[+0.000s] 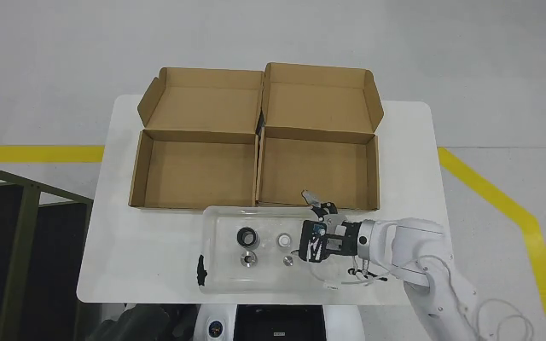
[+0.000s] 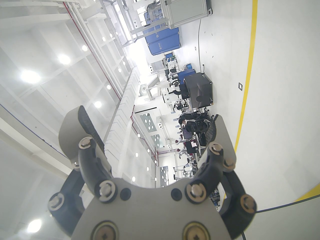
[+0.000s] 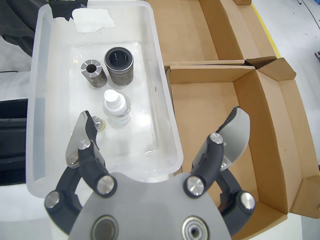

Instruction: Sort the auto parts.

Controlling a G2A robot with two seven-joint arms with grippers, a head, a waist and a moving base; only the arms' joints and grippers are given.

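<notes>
A clear tub (image 3: pixel 155 51) sits on the white bench (image 1: pixel 409 153), with two open cardboard boxes (image 3: pixel 200 101) just beyond its long side. Inside the tub stand a wide dark sleeve (image 3: pixel 119 66), a smaller steel cylinder (image 3: pixel 93 74) just beside it, a white-capped bottle (image 3: pixel 116 108) and a small round stud (image 3: pixel 99 124). The right arm's jaws hang wide apart and empty, straddling the tub's rim on the boxes' side, one tip by the stud. The left arm's jaws, also apart and empty, point out into the hall.

Bright, even light pours from rows of ceiling lamps (image 2: pixel 30 76), flaring white in my left wrist view, where the yellow floor line (image 2: pixel 248 81) bows with lens distortion. Glare glints on the clear plastic bin (image 3: pixel 162 76); the cardboard boxes (image 3: pixel 200 93) beside it hold soft shadows.
</notes>
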